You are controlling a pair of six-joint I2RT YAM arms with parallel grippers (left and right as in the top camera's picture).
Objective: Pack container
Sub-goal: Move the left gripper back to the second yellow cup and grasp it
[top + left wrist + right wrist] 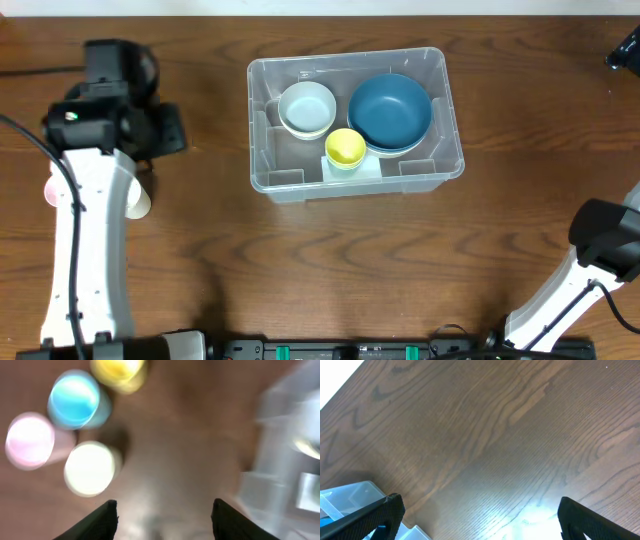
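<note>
Hovering empty, fingers apart, above four cups (75,399) at 9 o'clock of the container (262,120), which sits toward the table's (330,270) 12 o'clock, the left gripper (164,507) looks between picks: next, clamp one cup; the right gripper (480,506) hangs spread wide, empty.

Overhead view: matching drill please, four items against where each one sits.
Items:
1 blue bowl
2 white bowl
3 yellow cup
4 pink cup

Places:
a container, middle of the near wall
b table, far image-left, outside the container
c container, image-right half
d container, image-left half

Pairs: 1-c, 2-d, 3-a, 4-b
</note>
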